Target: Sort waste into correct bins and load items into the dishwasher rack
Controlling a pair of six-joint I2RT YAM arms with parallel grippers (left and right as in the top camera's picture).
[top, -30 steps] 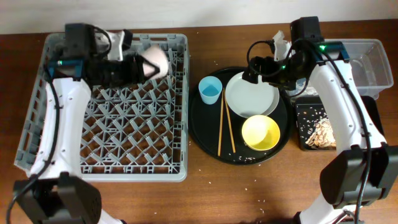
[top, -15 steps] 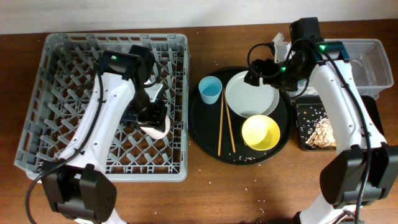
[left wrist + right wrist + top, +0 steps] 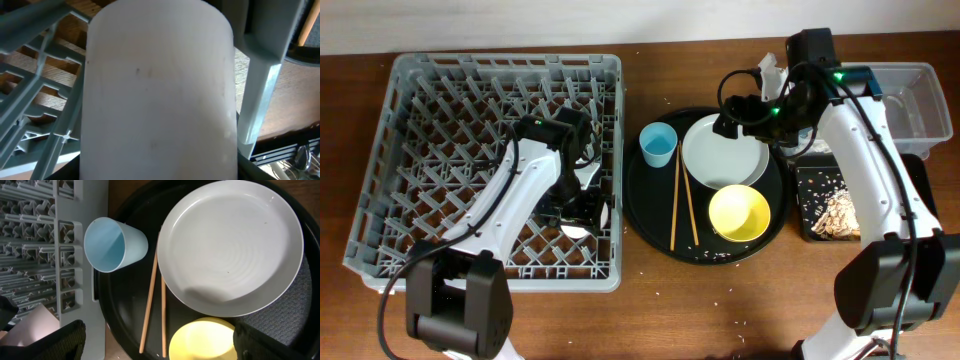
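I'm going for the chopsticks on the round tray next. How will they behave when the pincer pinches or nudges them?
The chopsticks look thin, stiff and light, so they probably won't bend. Lying flat on the smooth round black tray, they'll likely skid or roll when nudged. They splay apart at one end, so a single pinch may catch only one.

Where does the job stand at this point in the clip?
Done: food scraps lie in the black tray; the plate looks bare. In hand: the left claw holds the pink cup down in the dishwasher rack. Remaining: plate, yellow bowl, blue cup and chopsticks on the round tray; the open right claw hovers over the plate.
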